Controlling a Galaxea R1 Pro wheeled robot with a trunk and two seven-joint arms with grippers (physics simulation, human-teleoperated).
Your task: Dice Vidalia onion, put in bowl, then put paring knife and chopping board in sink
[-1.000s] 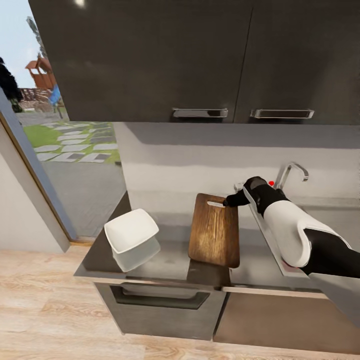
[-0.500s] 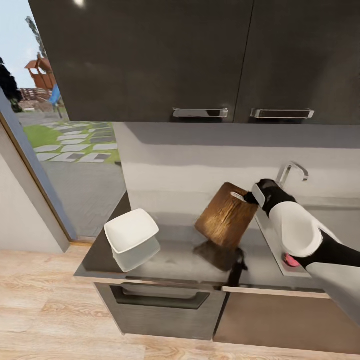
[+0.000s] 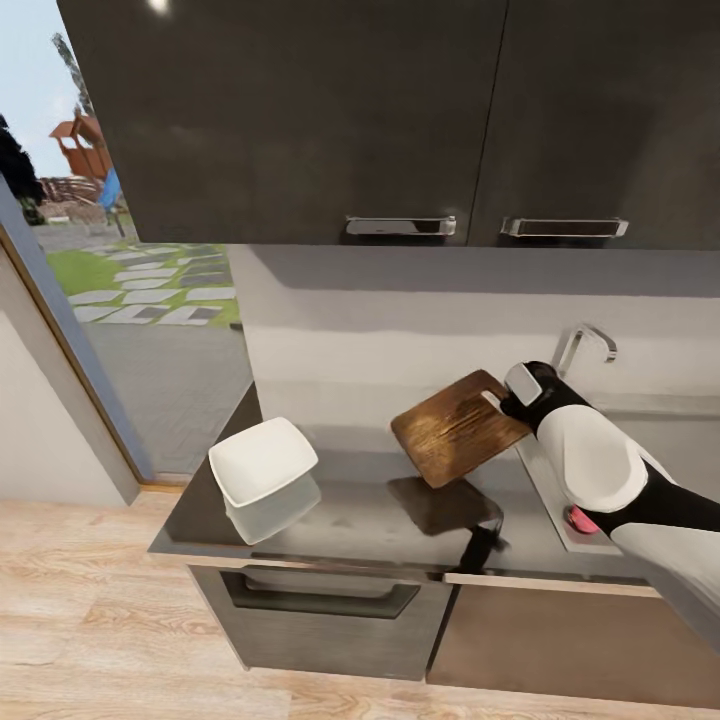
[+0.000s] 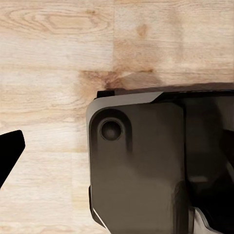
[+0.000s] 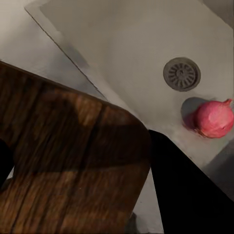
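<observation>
My right gripper [image 3: 503, 401] is shut on the handle end of the brown wooden chopping board [image 3: 456, 428], which hangs tilted in the air above the glossy dark countertop [image 3: 350, 520]. In the right wrist view the board [image 5: 68, 161] fills the near side, with one dark finger [image 5: 187, 195] beside it. Beyond it lies the grey sink [image 5: 146, 44] with its round drain [image 5: 181, 74] and the pinkish Vidalia onion [image 5: 214, 118]. The onion [image 3: 580, 520] peeks out under my right forearm. The white square bowl [image 3: 262, 462] stands on the countertop's left part. The paring knife is out of view.
The chrome tap [image 3: 585, 342] rises behind my right arm. Dark wall cabinets [image 3: 400, 120] hang above the counter, and a grey drawer with a bar handle [image 3: 320, 598] sits below it. The left wrist view looks down on wooden floor [image 4: 53, 58] and the robot's dark base [image 4: 146, 165].
The chopping board has been lifted off the countertop, tilted, and swung to the right toward the sink. My right gripper has moved right with it. The bowl has not moved.
</observation>
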